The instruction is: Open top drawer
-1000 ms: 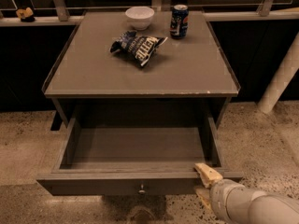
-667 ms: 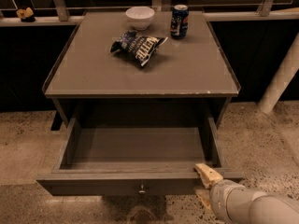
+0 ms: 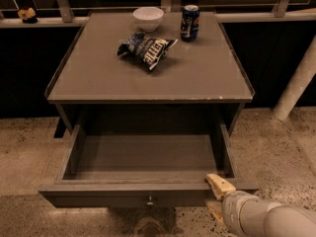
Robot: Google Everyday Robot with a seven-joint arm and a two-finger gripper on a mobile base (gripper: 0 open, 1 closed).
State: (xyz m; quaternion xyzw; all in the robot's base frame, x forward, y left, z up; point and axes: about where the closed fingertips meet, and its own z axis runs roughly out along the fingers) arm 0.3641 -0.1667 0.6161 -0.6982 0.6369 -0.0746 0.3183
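Progress looks pretty much total: the wide grey top drawer (image 3: 148,154) with the flat front panel sits pulled way out of the grey square-topped cabinet (image 3: 98,80), and its inside floor shows right to the back wall. One small round metal knob (image 3: 149,200) sits dead centre on the drawer front. The robot's grey, tan-tipped gripper (image 3: 217,196) is at the right end of that drawer front, touching its top edge. Honestly I can't tell whether it's clamped onto the panel or let go. My guess is all that's left is backing off, after letting go if it hasn't already. Counting up from the drawer: one drawer visible, then above it one white round bowl (image 3: 148,18), one blue drink can (image 3: 190,22) and one crumpled dark blue chip bag (image 3: 146,49).
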